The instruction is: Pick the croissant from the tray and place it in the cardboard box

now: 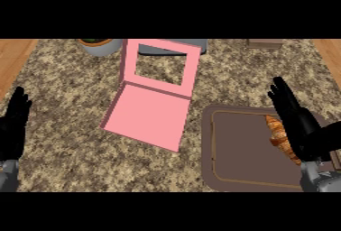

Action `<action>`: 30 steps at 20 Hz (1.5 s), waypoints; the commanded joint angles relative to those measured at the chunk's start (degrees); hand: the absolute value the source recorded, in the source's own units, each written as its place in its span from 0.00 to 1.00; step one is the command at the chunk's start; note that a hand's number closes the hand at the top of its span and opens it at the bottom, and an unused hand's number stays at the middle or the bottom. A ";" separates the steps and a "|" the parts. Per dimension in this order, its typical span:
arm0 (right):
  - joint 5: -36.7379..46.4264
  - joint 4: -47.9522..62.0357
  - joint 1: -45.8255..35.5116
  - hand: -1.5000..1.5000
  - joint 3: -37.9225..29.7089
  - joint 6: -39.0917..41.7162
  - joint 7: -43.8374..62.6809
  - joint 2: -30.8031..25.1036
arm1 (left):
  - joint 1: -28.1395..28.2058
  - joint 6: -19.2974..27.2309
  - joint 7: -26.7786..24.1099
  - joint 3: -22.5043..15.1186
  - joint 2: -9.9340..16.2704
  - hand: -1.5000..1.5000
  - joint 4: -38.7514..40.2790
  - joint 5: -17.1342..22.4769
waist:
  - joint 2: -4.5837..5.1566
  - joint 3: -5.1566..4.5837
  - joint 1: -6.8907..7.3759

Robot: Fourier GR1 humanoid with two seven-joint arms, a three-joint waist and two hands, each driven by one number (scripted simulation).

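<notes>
On the right side of the speckled stone surface (73, 135) lies a dark brown tray (240, 153) with a thin lighter line running inside its rim, and the croissant (278, 135) rests along the tray's right part, golden and elongated, partly hidden by the right robot hand (296, 122). That robot hand hangs over the croissant's right side with its fingers straight and spread, not curled round the pastry; whether it touches it cannot be told. Left of the tray, near it but apart, sits the pink cardboard box (148, 115), open, its lid (162, 67) standing up at the back with a square window cut in it. At the far left edge the left robot hand (15, 124) rests open, fingers up. Behind the box stand a grey pot (100, 46) and a small brown object (264, 43).
</notes>
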 commanded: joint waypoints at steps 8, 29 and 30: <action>12.07 8.09 -8.06 1.00 -7.24 7.26 -13.53 -14.41 | 0.41 -1.33 3.88 -10.39 -2.60 0.50 -5.67 -6.07 | 0.00 -1.43 -0.29; 24.05 24.04 -9.28 0.00 -0.40 32.71 -25.32 -31.85 | 2.66 -0.51 9.21 -12.14 -4.27 0.50 -11.42 -10.65 | -0.80 -1.55 -0.20; 24.59 23.95 -8.47 0.00 0.02 34.69 -25.38 -33.44 | 2.85 0.37 10.85 -11.73 -4.32 0.50 -13.36 -10.50 | -0.91 -1.49 -0.20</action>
